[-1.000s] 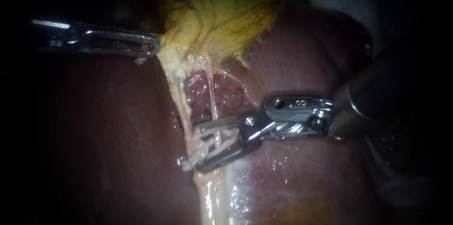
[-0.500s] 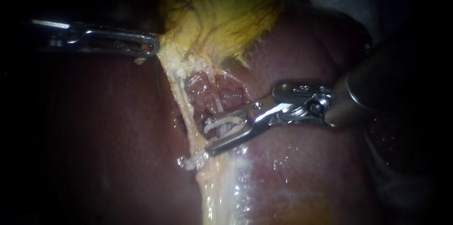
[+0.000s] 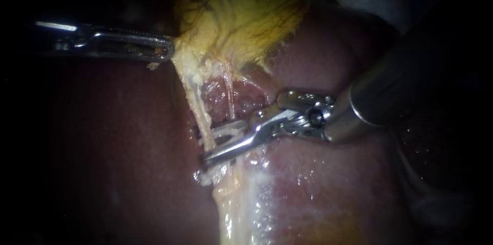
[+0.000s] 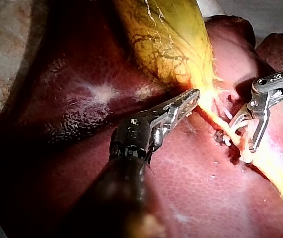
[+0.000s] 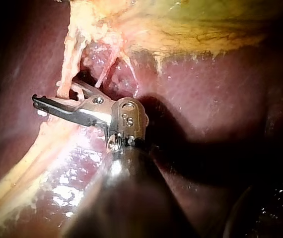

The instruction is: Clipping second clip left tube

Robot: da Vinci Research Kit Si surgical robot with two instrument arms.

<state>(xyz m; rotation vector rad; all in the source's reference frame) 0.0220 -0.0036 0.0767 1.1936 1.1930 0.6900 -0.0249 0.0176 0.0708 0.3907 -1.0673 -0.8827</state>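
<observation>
Left instrument [image 3: 169, 50], claw clamped on gallbladder [image 3: 241, 14] edge; right instrument [image 3: 209, 146], claw apart astride left tube [image 3: 197, 106], possibly touching it.

Two instruments [image 3: 171, 50] [image 3: 209, 147], two tubes [image 3: 197, 106] [image 3: 229, 98], one gallbladder [image 3: 241, 14], one liver [image 3: 318, 183].
</observation>
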